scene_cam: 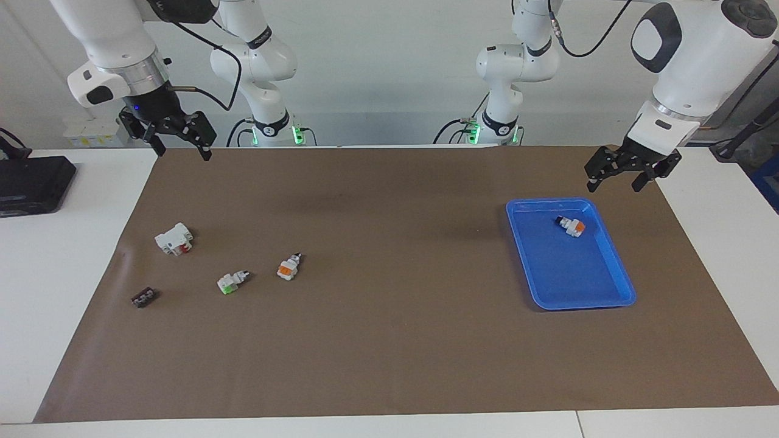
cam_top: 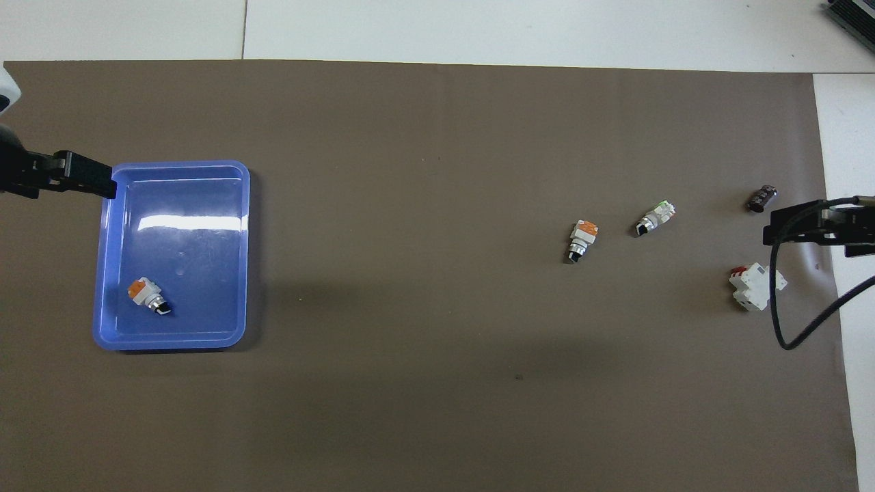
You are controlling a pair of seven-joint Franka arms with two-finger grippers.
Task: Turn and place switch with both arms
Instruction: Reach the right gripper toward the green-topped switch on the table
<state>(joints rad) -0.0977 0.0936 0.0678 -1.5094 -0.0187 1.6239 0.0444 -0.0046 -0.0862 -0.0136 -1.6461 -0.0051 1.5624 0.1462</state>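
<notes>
Switch point(scene_cam: 570, 225) point(cam_top: 148, 294) lies on its side in the blue tray point(scene_cam: 608, 301) point(cam_top: 239, 205), in the tray's end nearer the robots, orange face showing, dark tip pointing toward the robots. I see nothing else in the tray. No writing I can read on the switch or the tray.

Left gripper point(scene_cam: 616, 180) point(cam_top: 102, 184) hangs over the mat near the tray corner farthest from the left arm's base, fingers spread, nothing held. Right gripper point(scene_cam: 182, 149) point(cam_top: 772, 229) is up over the mat's edge at the right arm's end, fingers likewise apart and empty.

Out on the brown mat point(scene_cam: 389, 340) point(cam_top: 437, 123), toward the right arm's end: twin switch with orange face point(scene_cam: 288, 267) point(cam_top: 581, 239); beside it a twin showing green point(scene_cam: 232, 281) point(cam_top: 656, 217). Larger white block with red part point(scene_cam: 174, 238) point(cam_top: 754, 286) sits nearer the robots than those two. Small dark piece point(scene_cam: 145, 297) point(cam_top: 761, 199) lies farthest from the robots. A black box point(scene_cam: 33, 184) rests on the white table off the mat; no legible label.
</notes>
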